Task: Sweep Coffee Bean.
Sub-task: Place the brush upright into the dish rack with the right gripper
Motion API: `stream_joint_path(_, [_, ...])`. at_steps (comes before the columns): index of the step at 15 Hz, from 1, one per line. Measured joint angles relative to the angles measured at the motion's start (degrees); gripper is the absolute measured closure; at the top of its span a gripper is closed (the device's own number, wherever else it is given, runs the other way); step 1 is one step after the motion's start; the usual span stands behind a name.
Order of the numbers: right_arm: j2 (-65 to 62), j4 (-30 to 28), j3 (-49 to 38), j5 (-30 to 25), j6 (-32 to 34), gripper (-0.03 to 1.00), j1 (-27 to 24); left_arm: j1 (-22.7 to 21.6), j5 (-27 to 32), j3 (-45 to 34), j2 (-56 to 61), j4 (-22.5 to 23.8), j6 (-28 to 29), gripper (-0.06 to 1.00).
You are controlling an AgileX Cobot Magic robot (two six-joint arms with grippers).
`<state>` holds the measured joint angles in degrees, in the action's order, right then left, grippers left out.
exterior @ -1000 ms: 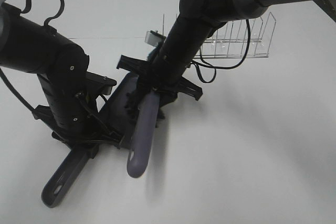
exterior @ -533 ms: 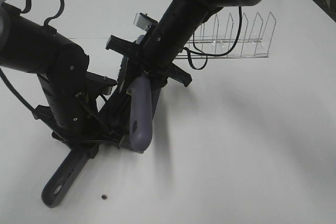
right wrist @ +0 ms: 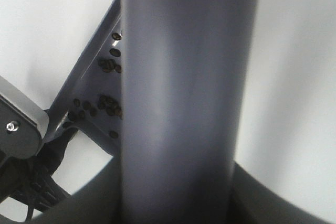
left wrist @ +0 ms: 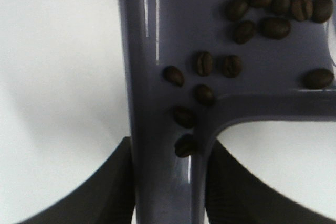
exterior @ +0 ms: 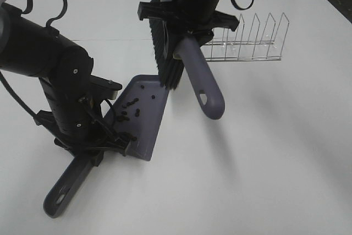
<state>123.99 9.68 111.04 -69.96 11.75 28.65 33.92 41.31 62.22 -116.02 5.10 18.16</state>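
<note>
Since the coffee beans (left wrist: 231, 65) all lie inside the grey-purple dustpan (exterior: 147, 130), the sweeping step is judged complete or nearly so; no bean shows on the white desk (exterior: 264, 163) in any view. Most beans sit in a loose cluster on the pan floor; a few lie at the neck where the floor narrows into the dustpan handle (exterior: 66, 188).

The left pincer (left wrist: 168, 187) is pinching that handle, one finger pressed against each side. Whether the pan's front lip touches the desk cannot be told.

The brush (exterior: 201, 78) hangs above the pan, its black bristles (exterior: 165, 53) just over the far edge; the right pincer (exterior: 187, 20) is clamped on the brush handle. A clear wire rack (exterior: 253, 39) stands behind, well apart.

Hazards from this state:
- tilting the pan toward its open lip would let the beans roll out; they are loose and round;
- a jerk of the left arm would bounce the beans at the neck over the low wall;
- lowering the brush onto the pan edge would flick beans back to the desk.
</note>
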Motion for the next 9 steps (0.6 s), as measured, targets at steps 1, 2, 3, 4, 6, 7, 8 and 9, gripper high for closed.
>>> stream_joint_path(1, [-1.72, -1.78, -0.06, 0.00, 0.00, 0.71, 0.00, 0.00, 0.00, 0.00, 0.00, -0.06, 0.00, 0.63])
stream_joint_path(2, [-2.75, -2.69, -0.52, 0.06, -0.06, 0.71, 0.00, 0.00, 0.06, 0.00, 0.00, -0.06, 0.00, 0.63])
stream_joint_path(3, [-4.93, -4.76, -1.95, 0.06, -0.17, 0.71, 0.00, 0.00, 0.11, 0.00, 0.00, -0.23, -0.06, 0.63])
stream_joint_path(4, [-6.76, -7.85, -4.35, 0.00, -0.17, 0.71, 0.00, 0.00, 0.11, 0.00, 0.00, -0.46, -0.17, 0.63])
stream_joint_path(6, [-9.57, -14.04, -9.85, -0.06, -0.17, 0.71, -0.06, 0.00, 0.92, 0.00, 0.00, -1.43, -0.17, 0.63])
stream_joint_path(7, [-10.54, -16.21, -12.95, -0.34, -0.17, 0.71, -0.52, 0.00, 1.55, 0.00, 0.00, -2.01, -0.11, 0.63])
stream_joint_path(8, [-10.83, -16.90, -15.76, -0.57, -0.17, 0.71, -1.49, 0.00, 1.78, 0.00, 0.00, -2.52, -0.11, 0.63])
stream_joint_path(9, [-10.83, -16.96, -18.39, -0.57, -0.17, 0.71, -2.98, 0.00, 1.95, 0.00, 0.00, -2.86, -0.11, 0.63])
